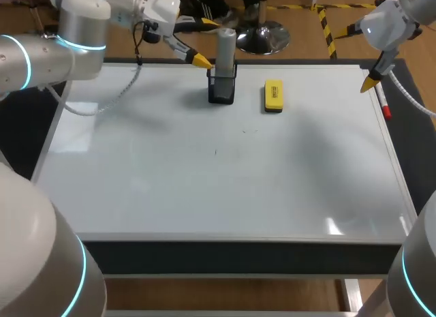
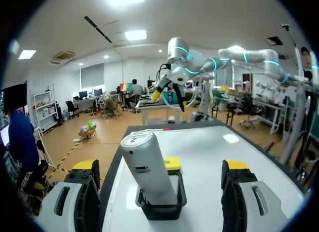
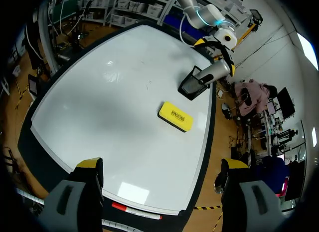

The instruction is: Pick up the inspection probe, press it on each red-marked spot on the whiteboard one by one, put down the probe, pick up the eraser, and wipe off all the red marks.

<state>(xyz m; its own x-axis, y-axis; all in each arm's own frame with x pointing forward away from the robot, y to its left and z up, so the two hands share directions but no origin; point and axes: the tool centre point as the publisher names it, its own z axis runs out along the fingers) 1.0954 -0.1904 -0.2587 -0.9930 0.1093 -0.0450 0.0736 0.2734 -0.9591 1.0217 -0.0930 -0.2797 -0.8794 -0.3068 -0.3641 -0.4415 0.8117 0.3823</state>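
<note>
The grey inspection probe (image 1: 225,48) stands upright in a black holder (image 1: 222,88) at the whiteboard's (image 1: 170,180) far edge. A yellow eraser (image 1: 273,96) lies just right of the holder. My left gripper (image 1: 204,41) is open at the probe's left side. In the left wrist view the probe (image 2: 147,167) rises between the spread fingers (image 2: 84,167), and neither touches it. My right gripper (image 3: 159,167) hangs open and empty above the board's far right corner, with the eraser (image 3: 175,116) ahead of it. I see no red marks on the board, only faint dark specks (image 1: 243,131).
A white marker with a red cap (image 1: 383,104) lies along the board's right edge, under the right gripper. The board has a thin metal frame and a dark border around it.
</note>
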